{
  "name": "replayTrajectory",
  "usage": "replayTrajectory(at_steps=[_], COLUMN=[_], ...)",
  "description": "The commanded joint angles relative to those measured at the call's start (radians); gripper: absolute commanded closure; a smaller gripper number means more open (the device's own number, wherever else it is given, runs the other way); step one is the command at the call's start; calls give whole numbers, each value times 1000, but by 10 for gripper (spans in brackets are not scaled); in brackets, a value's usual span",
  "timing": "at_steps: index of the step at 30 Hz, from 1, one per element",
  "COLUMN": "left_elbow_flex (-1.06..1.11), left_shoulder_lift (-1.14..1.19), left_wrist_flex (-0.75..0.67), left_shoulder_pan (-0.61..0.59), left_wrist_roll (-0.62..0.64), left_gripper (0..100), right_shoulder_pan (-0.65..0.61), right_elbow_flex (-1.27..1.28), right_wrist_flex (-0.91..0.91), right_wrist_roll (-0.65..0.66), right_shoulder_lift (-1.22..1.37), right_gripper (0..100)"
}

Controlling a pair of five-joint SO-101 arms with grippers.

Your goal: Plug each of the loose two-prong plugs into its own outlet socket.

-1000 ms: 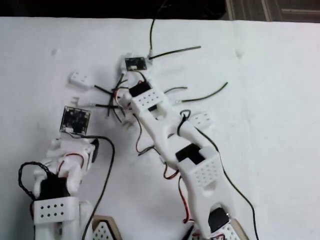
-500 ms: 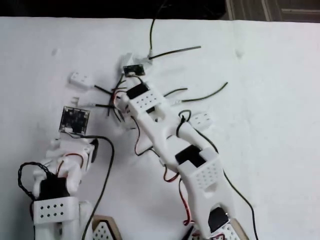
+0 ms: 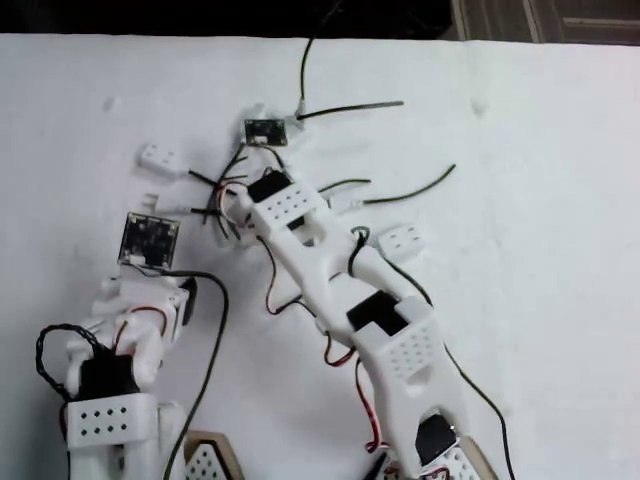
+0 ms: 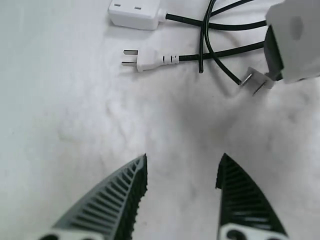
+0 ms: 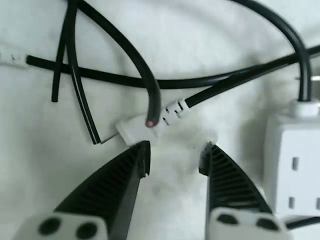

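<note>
Black cords (image 5: 115,37) cross in a tangle on a white table (image 3: 540,150). A white plug (image 5: 135,131) lies flat among them with the cut end of one cord resting across it. A socket block (image 5: 292,160) sits near it. A second plug (image 4: 147,61) lies flat with its two prongs bare, close to a second socket block (image 4: 135,12) but apart from it.

The right arm (image 3: 330,260) stretches out to the tangle. The right gripper (image 5: 175,146) is low over the table, its jaws narrowly parted and empty, one fingertip just beside the white plug. The left arm (image 3: 130,330) is folded short. The left gripper (image 4: 183,157) is well back from the second plug, its jaws wide and empty.
</note>
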Motion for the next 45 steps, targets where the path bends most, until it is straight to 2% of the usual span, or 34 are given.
replayTrajectory(at_steps=[1,9,15,21,30,45], left_elbow_flex=[-6,-6,-5,-5,-5,-3], left_shoulder_lift=[-16,-16,-16,-16,-16,-16], left_wrist_flex=[-23,-23,-21,-20,-18,-17], left_shoulder_pan=[-5,-5,-5,-5,-5,-5], left_wrist_roll=[3,3,3,3,3,3], left_gripper=[771,771,772,771,771,771], right_shoulder_pan=[-15,-12,1,7,45,70], right_elbow_flex=[-31,-184,-210,-253,-382,-436], right_wrist_flex=[-19,104,74,59,185,193], right_wrist_roll=[-12,-57,-81,-83,-129,-129], right_shoulder_lift=[-13,2,28,177,266,367], right_gripper=[837,834,834,834,861,872])
